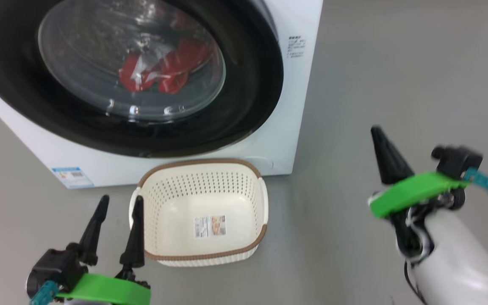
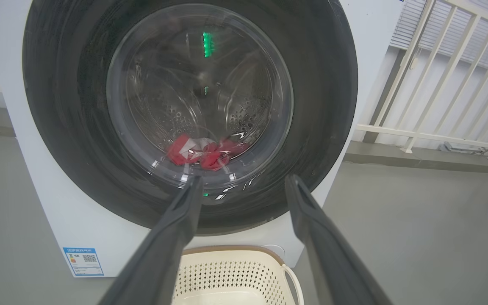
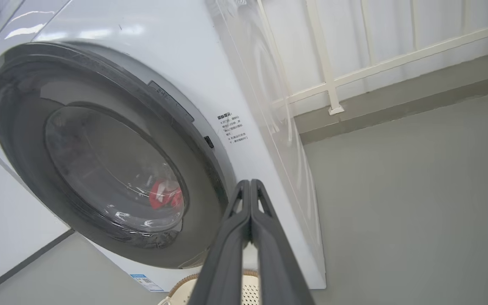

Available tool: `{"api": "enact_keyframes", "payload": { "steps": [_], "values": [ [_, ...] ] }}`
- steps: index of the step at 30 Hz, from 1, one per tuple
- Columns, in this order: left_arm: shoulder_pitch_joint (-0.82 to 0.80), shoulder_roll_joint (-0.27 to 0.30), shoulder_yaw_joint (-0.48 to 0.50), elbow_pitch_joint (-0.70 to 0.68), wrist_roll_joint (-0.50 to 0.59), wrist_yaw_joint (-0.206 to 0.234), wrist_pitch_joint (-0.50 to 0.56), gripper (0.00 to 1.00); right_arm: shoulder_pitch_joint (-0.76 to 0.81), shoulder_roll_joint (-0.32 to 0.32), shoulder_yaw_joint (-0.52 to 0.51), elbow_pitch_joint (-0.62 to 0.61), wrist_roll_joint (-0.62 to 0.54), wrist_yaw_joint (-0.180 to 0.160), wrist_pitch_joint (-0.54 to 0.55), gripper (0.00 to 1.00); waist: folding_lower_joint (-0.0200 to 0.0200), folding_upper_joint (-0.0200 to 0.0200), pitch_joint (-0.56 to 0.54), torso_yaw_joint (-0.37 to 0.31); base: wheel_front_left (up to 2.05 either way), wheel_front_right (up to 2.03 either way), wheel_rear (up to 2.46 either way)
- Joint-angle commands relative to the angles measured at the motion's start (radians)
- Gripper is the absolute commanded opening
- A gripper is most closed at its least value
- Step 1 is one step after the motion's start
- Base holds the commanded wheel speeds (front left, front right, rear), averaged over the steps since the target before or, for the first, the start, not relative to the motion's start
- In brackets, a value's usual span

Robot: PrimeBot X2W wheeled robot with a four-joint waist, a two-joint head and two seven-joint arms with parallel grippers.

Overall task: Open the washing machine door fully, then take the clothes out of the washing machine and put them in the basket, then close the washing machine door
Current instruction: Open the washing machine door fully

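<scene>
Red clothes (image 2: 203, 152) lay behind closed washing machine door (image 2: 324, 106), beyond my left gripper (image 2: 244, 180), spread wide; basket (image 1: 201, 190) empty beside it. My right gripper (image 3: 249, 183) pinched shut, empty. Every step left.

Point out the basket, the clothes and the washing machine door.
basket (image 1: 201, 186): head view, perforated back wall.
clothes (image 1: 176, 70): head view, red fabric behind the glass.
washing machine door (image 1: 252, 84): head view, glossy black rim, right side.
</scene>
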Motion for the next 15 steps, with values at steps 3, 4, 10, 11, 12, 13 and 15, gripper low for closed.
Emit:
{"api": "enact_keyframes", "payload": {
  "steps": [3,4,10,11,12,13,15],
  "values": [
    [-0.053,0.009,0.013,-0.046,-0.015,-0.006,-0.012,1.0,-0.09,-0.014,0.025,-0.011,0.133,0.007,0.04,0.0,0.0,0.0,0.052,0.027,0.0,0.0,0.0],
    [-0.058,0.008,0.009,-0.052,-0.019,-0.006,-0.012,1.0,-0.108,-0.018,0.028,-0.015,0.173,0.007,0.058,0.0,0.0,0.0,0.061,0.03,0.0,0.0,0.0],
    [-0.089,0.008,-0.008,-0.076,-0.039,-0.006,-0.012,1.0,-0.21,-0.07,0.062,-0.056,0.382,0.007,0.17,0.0,0.0,0.0,0.119,0.053,0.0,0.0,0.0],
    [-0.095,0.008,-0.01,-0.079,-0.04,-0.006,-0.012,1.0,-0.226,-0.077,0.063,-0.059,0.414,0.007,0.19,0.0,0.0,0.0,0.129,0.056,0.0,0.0,0.0],
    [-0.1,0.008,-0.013,-0.082,-0.042,-0.006,-0.012,1.0,-0.243,-0.085,0.066,-0.06,0.442,0.007,0.211,0.0,0.0,0.0,0.138,0.06,0.0,0.0,0.0],
    [-0.106,0.008,-0.016,-0.085,-0.044,-0.006,-0.012,1.0,-0.26,-0.091,0.068,-0.057,0.473,0.007,0.238,0.0,0.0,0.0,0.147,0.064,0.0,0.0,0.0],
    [-0.116,0.007,-0.019,-0.09,-0.043,-0.006,-0.012,1.0,-0.293,-0.098,0.07,-0.058,0.539,0.007,0.296,0.0,0.0,0.0,0.164,0.071,0.0,0.0,0.0]
  ]
}}
